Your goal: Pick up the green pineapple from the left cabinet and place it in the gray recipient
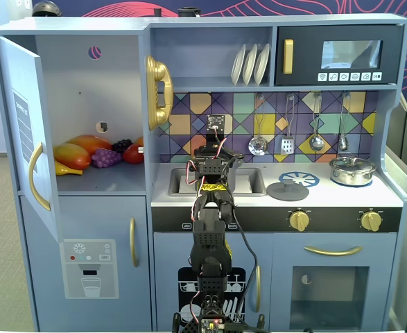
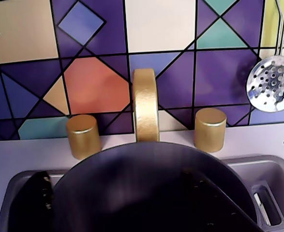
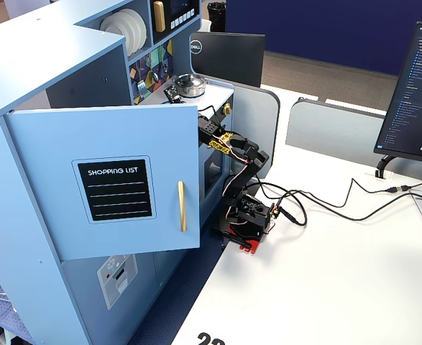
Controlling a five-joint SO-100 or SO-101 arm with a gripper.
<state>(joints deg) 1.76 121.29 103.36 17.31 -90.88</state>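
The gray recipient (image 2: 146, 179) is a dark gray round pot standing in the sink (image 2: 270, 169), seen from above in the wrist view; its inside is in shadow. My gripper (image 2: 115, 174) hangs right over it with the jaws wide apart, one finger (image 2: 37, 193) outside the pot's left wall and the other finger (image 2: 219, 203) over its right side. The green pineapple shows in no view. The left cabinet (image 1: 92, 90) stands with its door (image 1: 26, 139) swung open. In a fixed view my gripper (image 1: 212, 154) is over the sink, and the arm hides the pot.
The cabinet shelf holds purple grapes (image 1: 106, 157), an orange mango (image 1: 89, 144) and a red fruit (image 1: 134, 154). A gold tap (image 2: 146, 104) and two gold knobs stand just behind the pot. A shiny lidded pot (image 1: 352, 170) sits on the right burner, and a gray lid (image 1: 287, 190) lies beside the sink.
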